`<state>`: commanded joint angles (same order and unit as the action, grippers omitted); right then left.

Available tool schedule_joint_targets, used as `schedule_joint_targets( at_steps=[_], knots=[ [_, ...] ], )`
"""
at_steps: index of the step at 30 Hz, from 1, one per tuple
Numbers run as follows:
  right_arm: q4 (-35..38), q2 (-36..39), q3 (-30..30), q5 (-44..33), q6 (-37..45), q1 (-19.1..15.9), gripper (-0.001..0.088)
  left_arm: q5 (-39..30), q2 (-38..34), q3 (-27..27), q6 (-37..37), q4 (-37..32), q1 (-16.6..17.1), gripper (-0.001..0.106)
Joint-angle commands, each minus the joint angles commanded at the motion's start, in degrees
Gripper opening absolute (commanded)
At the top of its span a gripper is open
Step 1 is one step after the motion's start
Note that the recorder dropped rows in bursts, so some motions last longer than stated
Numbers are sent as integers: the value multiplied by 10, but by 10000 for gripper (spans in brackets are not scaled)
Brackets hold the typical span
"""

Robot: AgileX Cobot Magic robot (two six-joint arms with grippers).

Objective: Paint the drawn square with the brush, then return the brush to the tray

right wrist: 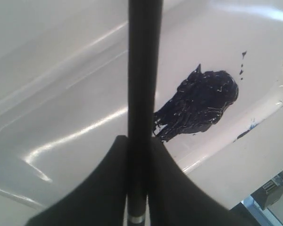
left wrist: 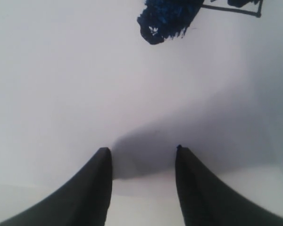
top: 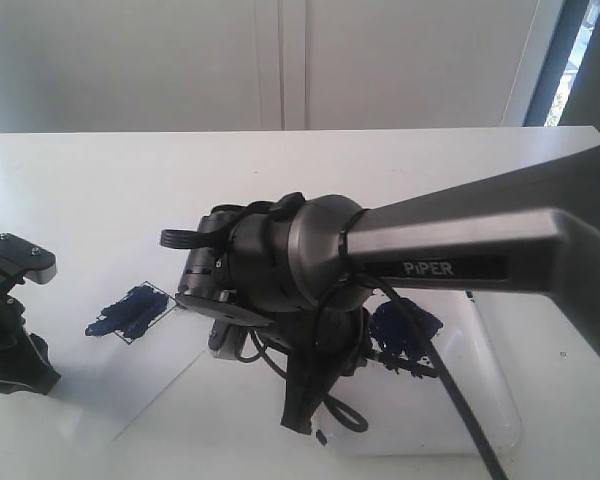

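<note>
the brush (right wrist: 144, 84) is held in the right gripper (right wrist: 139, 141), whose two dark fingers (right wrist: 172, 193) are pressed in on the long black handle from either side, and it hangs over the tray (right wrist: 75, 117); whether its end touches the tray floor cannot be told, and the bristles are not in sight, only a thin pale band on the handle close to the wrist camera, so how much paint they carry is unknown; the handle looks slim, smooth and evenly black, and it crosses the glossy white floor of the tray just beside a thick, wet-looking dark blue paint blotch (right wrist: 198, 101) with a few small specks near it; in the exterior view the right arm covers most of the tray (top: 485, 400) and the brush cannot be made out there; well apart to the left lies the square (top: 130, 312) on a paper sheet (top: 130, 385), its inside smeared with streaky dark blue that spills a little past the thin pen lines, as the left wrist view of the square (left wrist: 167, 19) also shows; so the painting part looks done, and what seems left is to lay the brush down in the tray and let go; the left gripper (left wrist: 141, 150) has its fingers spread with nothing between them, low over the white sheet near the square, taking no part, on the white table (top: 280, 170)
</note>
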<state>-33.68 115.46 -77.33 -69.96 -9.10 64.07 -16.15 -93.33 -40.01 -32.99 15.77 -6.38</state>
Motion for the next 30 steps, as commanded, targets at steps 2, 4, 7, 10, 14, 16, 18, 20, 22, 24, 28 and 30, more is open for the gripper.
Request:
schedule_joint_targets(
  at_steps=[2,4,7,10,14,16,18,20,22,24,28,30],
  knots=[
    [-1,0,0,0,0,0,0,0,0,0,0,0,0,483],
    [-1,0,0,0,0,1,0,0,0,0,0,0,0,483],
    [0,0,-6,0,0,1,0,0,0,0,0,0,0,483],
    [-3,0,-9,0,0,5,0,0,0,0,0,0,0,483],
    [-4,1,-9,0,0,5,0,0,0,0,0,0,0,483],
    [-4,1,-9,0,0,5,0,0,0,0,0,0,0,483],
    [-4,1,-9,0,0,5,0,0,0,0,0,0,0,483],
    [-3,1,-9,0,0,5,0,0,0,0,0,0,0,483],
    [-3,1,-9,0,1,5,0,0,0,0,-1,0,0,483],
    [-3,1,-9,0,3,5,0,0,0,0,-1,0,0,483],
    [-2,1,-9,0,3,5,0,0,0,0,-1,0,0,483],
    [-2,1,-9,0,3,5,0,0,0,0,-1,0,0,483]
  ],
)
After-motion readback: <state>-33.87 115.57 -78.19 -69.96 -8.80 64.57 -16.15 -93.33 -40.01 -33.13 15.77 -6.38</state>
